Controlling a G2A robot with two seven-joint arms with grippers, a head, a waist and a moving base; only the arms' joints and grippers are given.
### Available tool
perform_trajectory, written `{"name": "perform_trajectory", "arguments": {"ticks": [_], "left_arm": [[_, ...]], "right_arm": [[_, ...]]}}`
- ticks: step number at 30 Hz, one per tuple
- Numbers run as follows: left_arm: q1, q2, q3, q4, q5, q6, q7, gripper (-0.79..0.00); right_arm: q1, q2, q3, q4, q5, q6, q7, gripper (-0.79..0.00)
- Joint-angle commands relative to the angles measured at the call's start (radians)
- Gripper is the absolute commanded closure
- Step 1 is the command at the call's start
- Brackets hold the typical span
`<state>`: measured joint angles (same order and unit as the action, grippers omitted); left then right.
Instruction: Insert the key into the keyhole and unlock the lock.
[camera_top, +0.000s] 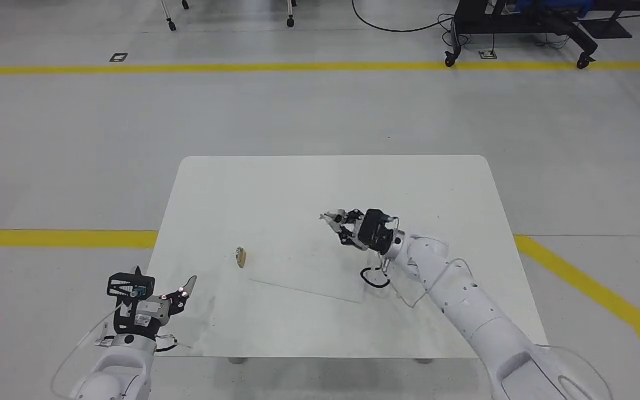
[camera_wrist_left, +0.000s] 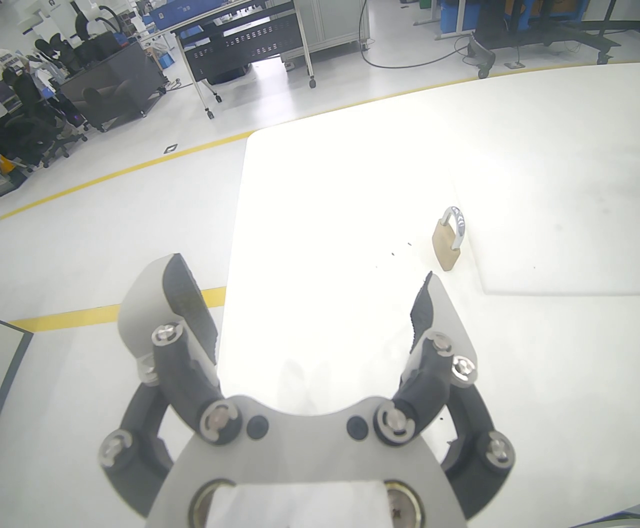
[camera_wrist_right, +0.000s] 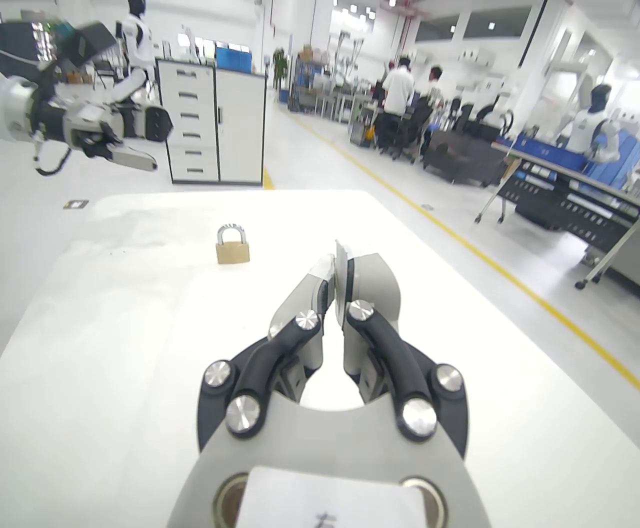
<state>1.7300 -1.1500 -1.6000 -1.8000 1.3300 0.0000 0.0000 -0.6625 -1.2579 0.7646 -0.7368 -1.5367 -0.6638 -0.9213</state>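
Observation:
A small brass padlock (camera_top: 240, 258) with a silver shackle stands on the white table (camera_top: 250, 190), left of the middle; it also shows as the padlock (camera_wrist_left: 447, 243) and the padlock (camera_wrist_right: 232, 246). My right gripper (camera_wrist_right: 338, 260) is shut on a thin silver key (camera_wrist_right: 340, 252), held edge-on between its pads. In the top view that right gripper (camera_top: 331, 217) hovers near the table's centre, some way right of the lock and pointing toward it. My left gripper (camera_wrist_left: 300, 295) is open and holds nothing, off the table's front left corner (camera_top: 186, 286), well short of the lock.
A thin white sheet (camera_top: 310, 275) lies on the table right of the lock, its edge (camera_wrist_left: 550, 292) close by the lock. The left arm (camera_wrist_right: 95, 127) appears beyond the table's far end in the right wrist view. Yellow floor lines and workshop furniture surround the table.

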Motion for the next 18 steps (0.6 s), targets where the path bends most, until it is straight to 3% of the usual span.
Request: {"name": "perform_trajectory", "arguments": {"ticks": [1,9,17,18], "left_arm": [[0.000,0.000,0.000,0.000,0.000,0.000,0.000,-0.785],[0.000,0.000,0.000,0.000,0.000,0.000,0.000,-0.785],[0.000,0.000,0.000,0.000,0.000,0.000,0.000,-0.785],[0.000,0.001,-0.007,-0.004,0.056,0.032,0.008,-0.785]], "right_arm": [[-0.033,0.032,0.038,-0.037,-0.034,-0.020,-0.074,0.000],[-0.161,0.131,0.175,-0.199,-0.103,-0.100,-0.135,0.000],[-0.169,0.134,0.183,-0.204,-0.098,-0.097,-0.138,0.000],[-0.169,0.134,0.183,-0.204,-0.098,-0.097,-0.138,0.000]]}}
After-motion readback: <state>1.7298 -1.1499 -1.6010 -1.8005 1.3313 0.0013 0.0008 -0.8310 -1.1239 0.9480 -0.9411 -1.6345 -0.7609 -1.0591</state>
